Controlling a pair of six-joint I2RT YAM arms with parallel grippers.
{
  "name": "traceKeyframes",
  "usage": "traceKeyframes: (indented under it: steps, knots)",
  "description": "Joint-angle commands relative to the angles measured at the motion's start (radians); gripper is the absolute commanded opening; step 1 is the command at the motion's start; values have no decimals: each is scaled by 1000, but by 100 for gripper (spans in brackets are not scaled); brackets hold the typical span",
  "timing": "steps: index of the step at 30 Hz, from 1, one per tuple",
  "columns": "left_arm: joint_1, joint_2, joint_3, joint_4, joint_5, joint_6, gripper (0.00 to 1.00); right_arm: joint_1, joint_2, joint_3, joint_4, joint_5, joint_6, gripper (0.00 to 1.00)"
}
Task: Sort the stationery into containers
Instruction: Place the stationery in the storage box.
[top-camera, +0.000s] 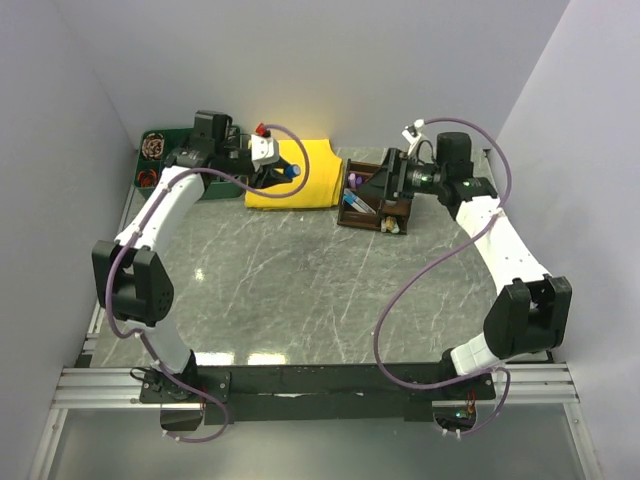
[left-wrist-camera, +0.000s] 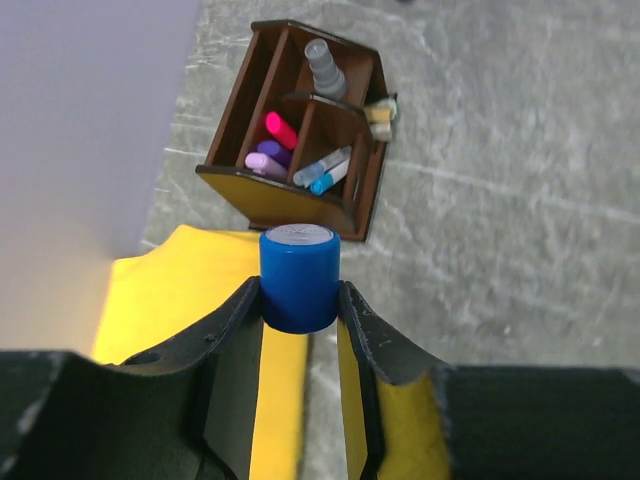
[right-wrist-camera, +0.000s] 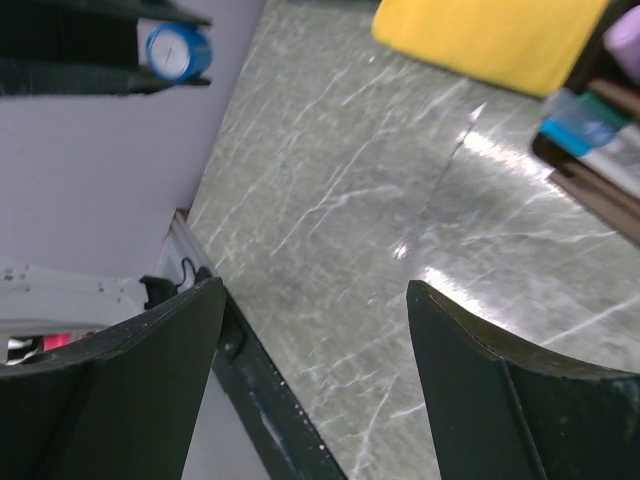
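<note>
My left gripper (left-wrist-camera: 300, 300) is shut on a short blue-capped marker (left-wrist-camera: 298, 275), held on its side above the edge of the yellow cloth (left-wrist-camera: 190, 290). From above, that marker (top-camera: 295, 171) sits over the cloth at the back. The dark brown wooden organiser (left-wrist-camera: 228, 125) stands beyond it with pink (left-wrist-camera: 280, 130), purple (left-wrist-camera: 266, 158) and blue (left-wrist-camera: 326, 172) markers in its compartments and a tan eraser block (left-wrist-camera: 380, 115) at its side. My right gripper (right-wrist-camera: 315, 290) is open and empty, hovering by the organiser (top-camera: 377, 197) with its fingers pointing left across the table.
A green tray (top-camera: 165, 165) with coiled round items stands at the back left corner. The yellow cloth (top-camera: 310, 185) lies flat at the back centre. Walls close in on the left, right and back. The grey marble table (top-camera: 320, 290) stretches towards the arm bases.
</note>
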Motion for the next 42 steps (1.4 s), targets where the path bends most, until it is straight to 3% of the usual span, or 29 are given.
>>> traceKeyframes:
  steps: [1,8,12,18,28,42]
  knots:
    - [-44,38,66,128,37,-272,1,56,-42,-31,62,-11,48,82]
    - [-105,19,23,210,-4,-399,1,90,25,57,109,-14,52,82]
    - [-127,14,17,198,-42,-412,1,104,74,111,134,-46,85,81]
    - [-151,43,63,120,-82,-409,1,142,104,173,96,30,65,81]
    - [-191,37,55,148,-118,-449,1,176,139,211,88,98,77,81]
    - [-207,25,49,166,-125,-481,1,191,205,245,114,75,97,65]
